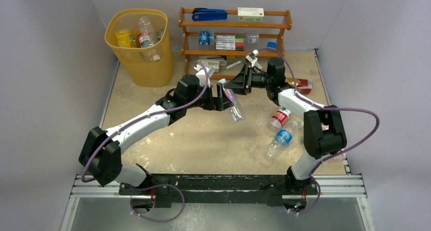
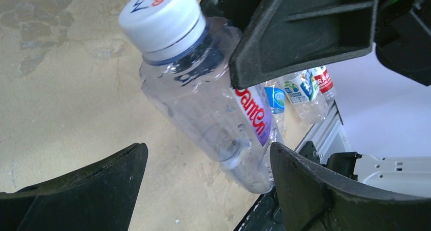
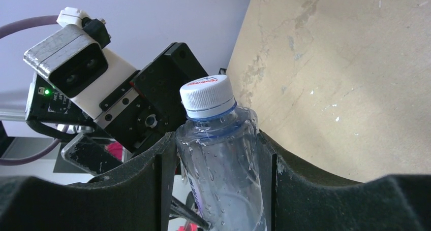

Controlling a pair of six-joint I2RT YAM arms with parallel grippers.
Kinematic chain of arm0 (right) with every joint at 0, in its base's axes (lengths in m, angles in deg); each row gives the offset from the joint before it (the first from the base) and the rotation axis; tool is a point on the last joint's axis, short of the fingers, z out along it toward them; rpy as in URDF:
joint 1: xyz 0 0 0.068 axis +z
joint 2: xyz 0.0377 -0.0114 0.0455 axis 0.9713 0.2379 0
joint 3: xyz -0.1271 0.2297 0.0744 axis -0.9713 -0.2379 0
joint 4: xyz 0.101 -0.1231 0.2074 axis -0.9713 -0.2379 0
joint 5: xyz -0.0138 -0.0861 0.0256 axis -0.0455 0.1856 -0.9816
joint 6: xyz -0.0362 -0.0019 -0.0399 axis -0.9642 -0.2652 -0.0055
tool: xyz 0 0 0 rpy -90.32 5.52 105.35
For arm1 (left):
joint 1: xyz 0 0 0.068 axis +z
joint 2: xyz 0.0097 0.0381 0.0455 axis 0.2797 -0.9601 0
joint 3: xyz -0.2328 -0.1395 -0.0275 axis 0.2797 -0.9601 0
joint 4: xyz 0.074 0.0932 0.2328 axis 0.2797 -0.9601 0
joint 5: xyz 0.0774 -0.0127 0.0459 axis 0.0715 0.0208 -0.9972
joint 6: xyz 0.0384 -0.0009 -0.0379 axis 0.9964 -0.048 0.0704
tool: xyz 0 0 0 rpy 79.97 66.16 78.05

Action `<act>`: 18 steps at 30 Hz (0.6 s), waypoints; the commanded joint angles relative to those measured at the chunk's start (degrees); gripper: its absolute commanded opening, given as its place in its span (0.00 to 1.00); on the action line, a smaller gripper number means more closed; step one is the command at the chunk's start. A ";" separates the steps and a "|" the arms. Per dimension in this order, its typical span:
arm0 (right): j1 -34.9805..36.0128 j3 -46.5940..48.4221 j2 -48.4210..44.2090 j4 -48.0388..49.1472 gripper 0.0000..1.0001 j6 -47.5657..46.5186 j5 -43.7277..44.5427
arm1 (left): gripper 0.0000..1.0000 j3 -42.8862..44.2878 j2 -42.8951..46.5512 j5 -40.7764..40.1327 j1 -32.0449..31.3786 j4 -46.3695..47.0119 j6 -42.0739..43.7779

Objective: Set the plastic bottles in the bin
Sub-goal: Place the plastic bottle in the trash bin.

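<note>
A clear plastic bottle (image 3: 219, 155) with a white cap and a red-lettered label is clamped at its upper body by my right gripper (image 3: 218, 183), which is shut on it. In the top view this bottle (image 1: 235, 109) hangs tilted above the table's middle, with the right gripper (image 1: 233, 87) coming in from the right. My left gripper (image 2: 208, 190) is open, and the bottle's (image 2: 213, 109) base lies between its fingers, close to the right fingertip (image 2: 305, 175). The yellow-orange bin (image 1: 147, 68) stands at the far left with bottles (image 1: 145, 36) inside.
Loose bottles lie on the table to the right: a red-labelled one (image 1: 279, 117), a blue-labelled one (image 1: 279, 139) and another (image 1: 303, 84) behind the right arm. A wooden shelf rack (image 1: 234, 24) with a stapler, boxes and pens stands at the back. Grey walls close in both sides.
</note>
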 commanded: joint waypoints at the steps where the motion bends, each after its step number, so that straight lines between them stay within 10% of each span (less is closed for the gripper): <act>1: 0.27 -0.39 -1.84 6.25 0.53 3.90 -1.95 | 0.90 2.19 -0.71 -1.44 -1.74 3.36 -0.44; 18: 0.27 -2.00 -1.94 9.45 0.53 6.30 -2.20 | 0.90 2.04 -2.97 -2.71 -3.93 7.61 -3.65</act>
